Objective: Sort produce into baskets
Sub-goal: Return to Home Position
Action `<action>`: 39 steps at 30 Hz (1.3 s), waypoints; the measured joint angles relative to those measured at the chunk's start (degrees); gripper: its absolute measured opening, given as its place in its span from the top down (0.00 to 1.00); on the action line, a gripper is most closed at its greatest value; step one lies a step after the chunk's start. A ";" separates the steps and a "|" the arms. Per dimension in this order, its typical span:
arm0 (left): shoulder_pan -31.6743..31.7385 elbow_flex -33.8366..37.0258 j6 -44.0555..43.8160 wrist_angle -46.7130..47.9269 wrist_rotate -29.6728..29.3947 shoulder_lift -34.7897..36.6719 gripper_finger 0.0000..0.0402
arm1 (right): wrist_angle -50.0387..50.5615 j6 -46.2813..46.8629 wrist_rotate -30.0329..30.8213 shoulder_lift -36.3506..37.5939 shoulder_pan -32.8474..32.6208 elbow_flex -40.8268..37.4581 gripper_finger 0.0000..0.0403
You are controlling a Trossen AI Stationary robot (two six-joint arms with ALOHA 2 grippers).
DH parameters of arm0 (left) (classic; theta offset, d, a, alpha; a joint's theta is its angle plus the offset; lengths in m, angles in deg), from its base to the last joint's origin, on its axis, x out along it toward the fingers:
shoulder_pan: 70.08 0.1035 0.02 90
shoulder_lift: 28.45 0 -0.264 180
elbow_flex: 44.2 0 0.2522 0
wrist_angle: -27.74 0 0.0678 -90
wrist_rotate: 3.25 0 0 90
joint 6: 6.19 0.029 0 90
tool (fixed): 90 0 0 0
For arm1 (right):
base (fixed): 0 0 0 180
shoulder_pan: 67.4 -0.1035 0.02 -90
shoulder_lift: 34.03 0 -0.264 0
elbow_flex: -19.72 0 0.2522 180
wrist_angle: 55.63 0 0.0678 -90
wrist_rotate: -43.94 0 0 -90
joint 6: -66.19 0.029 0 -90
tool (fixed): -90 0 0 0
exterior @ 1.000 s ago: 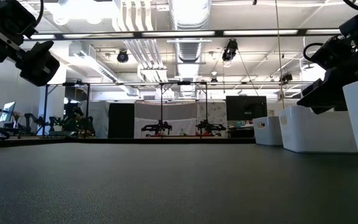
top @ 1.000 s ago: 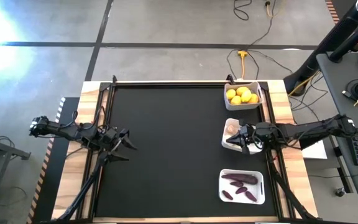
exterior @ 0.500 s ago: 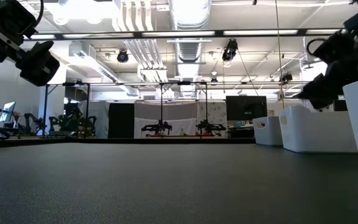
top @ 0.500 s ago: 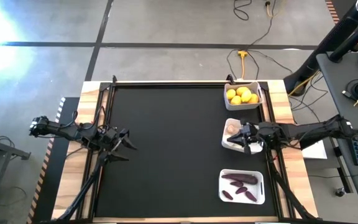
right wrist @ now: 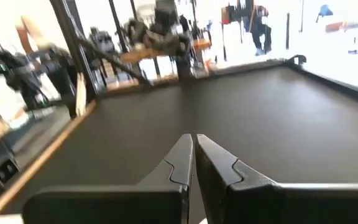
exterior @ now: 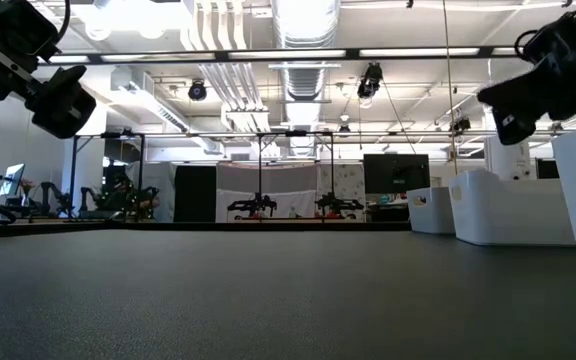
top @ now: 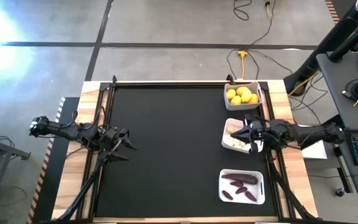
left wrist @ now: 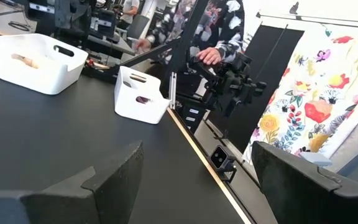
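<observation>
Three white baskets stand along the table's right side. The far basket [top: 258,98] holds several yellow lemons [top: 242,95]. The middle basket [top: 226,144] holds whitish garlic bulbs [top: 231,129]. The near basket [top: 260,186] holds several dark purple eggplants [top: 240,180]. My right gripper [top: 243,133] hangs above the middle basket, and its fingers are shut and empty in the right wrist view [right wrist: 193,138]. My left gripper [top: 127,140] waits open and empty near the table's left edge, its fingers wide apart in the left wrist view [left wrist: 194,168].
The black mat [top: 166,149] lies between the arms. A wooden rim [top: 92,124] and metal rails frame it. In the left wrist view a person [left wrist: 213,31] stands beyond the table's near right corner. Cables and a desk [top: 353,81] lie outside the table on the right.
My right gripper has risen above the middle basket. My left arm has kept still.
</observation>
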 joint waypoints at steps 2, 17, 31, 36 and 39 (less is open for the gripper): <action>0.00 0.00 0.01 0.01 -0.02 0.00 0.30 | -0.04 0.00 0.00 3.48 0.00 -0.04 0.97; 0.00 -0.02 0.01 -0.01 -0.02 -0.17 0.30 | -6.70 0.00 -0.58 4.49 -1.41 -0.42 0.97; 0.00 -0.02 0.01 -0.05 -0.02 -0.33 0.30 | -6.77 0.01 -0.50 4.49 -10.05 -0.46 0.97; 0.00 -0.02 0.01 -0.03 -0.02 -0.33 0.30 | -6.76 0.01 -0.60 4.49 -10.40 -0.48 0.97; 0.00 -0.02 0.00 -0.03 -0.02 -0.33 0.30 | -6.75 0.01 -0.58 4.49 -10.38 -0.48 0.97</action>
